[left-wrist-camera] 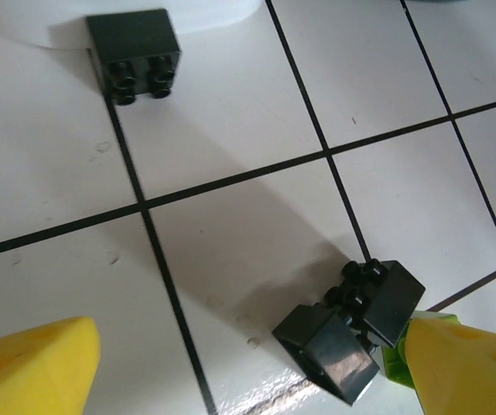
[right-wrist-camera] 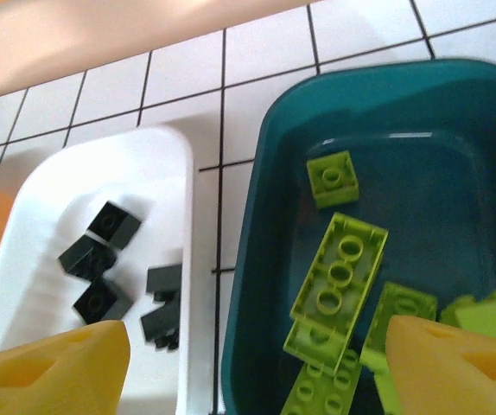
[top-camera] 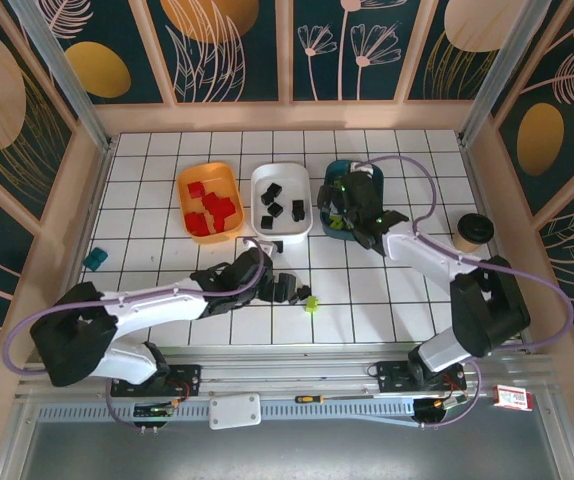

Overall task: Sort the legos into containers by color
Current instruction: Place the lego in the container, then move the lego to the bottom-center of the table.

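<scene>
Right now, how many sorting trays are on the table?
3, side by side in a row: the orange tray on the left, the white tray in the middle, the dark teal tray on the right. No others seem hidden.

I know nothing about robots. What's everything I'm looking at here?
orange tray: one, orange, far row, left.
white tray: one, white, far row, middle.
teal tray: one, dark teal, far row, right.
red bricks: several, red, in orange tray.
black bricks: about five, black, in white tray.
green bricks: several, lime, in teal tray.
loose black bricks: at least three, black, on the table before white tray.
loose green brick: one, lime, beside them.
teal block: one, teal, table's left side.
cup: one, tan with black lid, table's right side.
arms: two, white and black, near edge.
left claw: one, yellow-tipped, open over loose black bricks.
right claw: one, yellow-tipped, open over teal tray.
</scene>
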You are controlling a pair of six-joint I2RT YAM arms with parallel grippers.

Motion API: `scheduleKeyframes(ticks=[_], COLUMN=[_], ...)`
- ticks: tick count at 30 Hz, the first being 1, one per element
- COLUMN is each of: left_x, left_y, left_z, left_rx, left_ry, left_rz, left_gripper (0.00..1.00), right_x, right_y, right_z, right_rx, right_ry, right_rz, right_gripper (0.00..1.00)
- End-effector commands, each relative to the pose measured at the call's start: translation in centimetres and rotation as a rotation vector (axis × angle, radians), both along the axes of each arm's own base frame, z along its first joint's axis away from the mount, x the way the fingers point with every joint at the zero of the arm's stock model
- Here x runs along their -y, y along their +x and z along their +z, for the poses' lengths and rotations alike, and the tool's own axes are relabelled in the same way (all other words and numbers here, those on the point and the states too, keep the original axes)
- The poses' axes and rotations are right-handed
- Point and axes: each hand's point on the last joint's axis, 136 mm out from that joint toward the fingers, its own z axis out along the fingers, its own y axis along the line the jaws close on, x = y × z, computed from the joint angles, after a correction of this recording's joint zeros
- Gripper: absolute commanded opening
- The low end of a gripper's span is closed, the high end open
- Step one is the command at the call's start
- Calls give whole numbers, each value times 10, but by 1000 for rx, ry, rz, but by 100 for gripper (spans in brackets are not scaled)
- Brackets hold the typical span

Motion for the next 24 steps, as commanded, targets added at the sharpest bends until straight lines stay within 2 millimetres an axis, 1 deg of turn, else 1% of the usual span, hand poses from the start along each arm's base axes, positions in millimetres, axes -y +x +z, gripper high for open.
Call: scheduleKeyframes(ticks=[1, 2, 3, 5, 6, 10, 12, 15, 17, 19, 21, 24], left_x=[27, 33, 34, 32, 30, 20, 18, 22, 21, 14, 5, -10], left_y=[1, 0, 0, 0, 0, -8, -14, -23, -26, -25, -25, -27], left_z=[7, 5, 2, -6, -8, -13, -17, -29, -37, -43, -46, -47], left_rx=[15, 13, 8, 5, 3, -13, -28, -70, -85, -88, -83, -75], left_ry=[-34, -28, -9, 33, 39, 37, 25, 14, 26, 46, 71, 94], left_rz=[-62, -76, -78, -63, -58, -46, -61, -99, -98, -75, -45, -11], left_gripper=[90, 87, 82, 72, 69, 69, 69, 69, 69, 68, 63, 62], right_x=[10, 12, 13, 19, 20, 25, 26, 26, 25, 25, 17, 7], right_y=[-12, -16, -19, -25, -28, -34, -36, -38, -39, -42, -50, -64], right_z=[1, 0, 0, 0, 0, 1, 1, -1, -3, -5, -7, -11], right_rx=[12, 10, 11, 15, 15, 20, 22, 18, 12, 5, -5, -26], right_ry=[33, 40, 44, 47, 47, 48, 52, 61, 66, 66, 60, 53], right_rz=[-37, -38, -39, -46, -49, -54, -56, -53, -46, -41, -9, 45], right_gripper=[78, 77, 78, 78, 78, 78, 78, 78, 78, 78, 78, 78])
